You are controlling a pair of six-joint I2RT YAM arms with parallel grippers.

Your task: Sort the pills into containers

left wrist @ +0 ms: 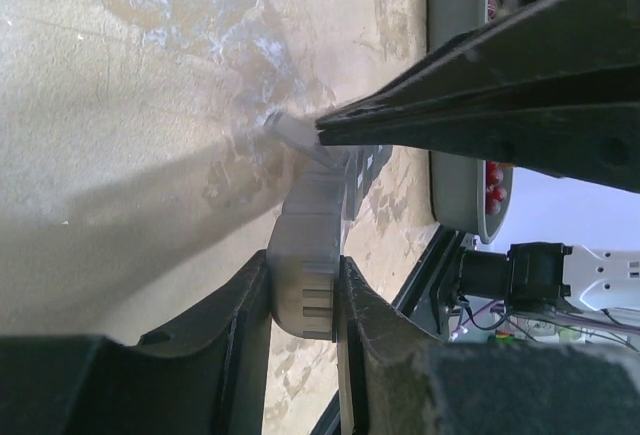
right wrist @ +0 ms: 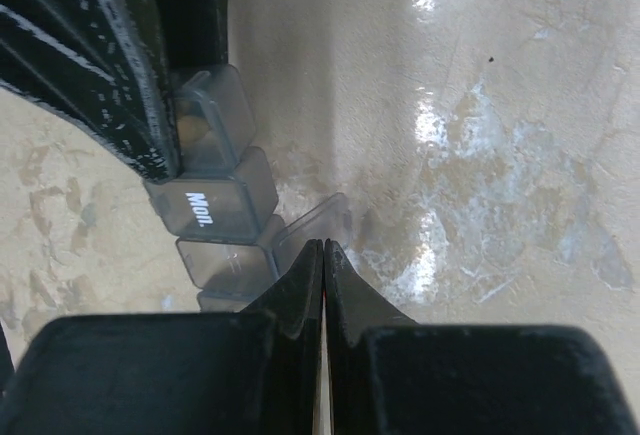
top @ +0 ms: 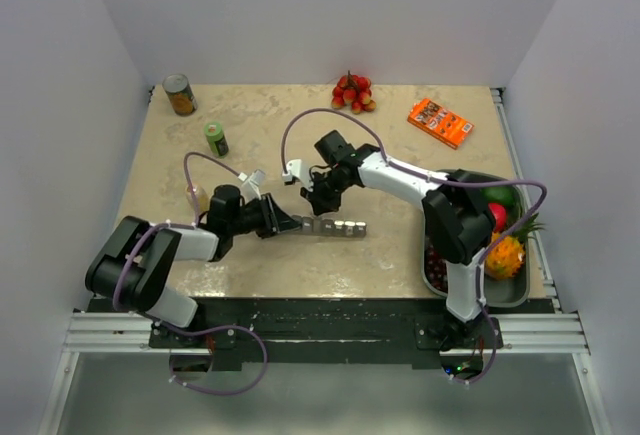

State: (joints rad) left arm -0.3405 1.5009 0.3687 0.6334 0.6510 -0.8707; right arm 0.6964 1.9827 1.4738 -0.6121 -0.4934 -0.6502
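The containers [top: 335,226] are a clear-grey strip of lidded compartments lying near the table's middle. My left gripper [top: 288,223] is shut on the strip's left end; in the left wrist view its fingers [left wrist: 250,315] clamp the rounded end of the containers [left wrist: 305,255]. My right gripper [top: 318,205] points down at the strip from behind, jaws shut. In the right wrist view its tips [right wrist: 322,245] rest at one raised lid [right wrist: 318,217], beside the compartment marked "Mon." [right wrist: 212,205]. In the left wrist view the right gripper [left wrist: 322,135] meets that lid [left wrist: 288,131]. A tan pill shows through the end compartment next to "Mon.".
A green bottle [top: 216,138] and a tin can [top: 180,94] stand at the back left. Red fruit [top: 352,91] and an orange box [top: 440,122] lie at the back. A grey tray [top: 508,293] of fruit sits at the right edge.
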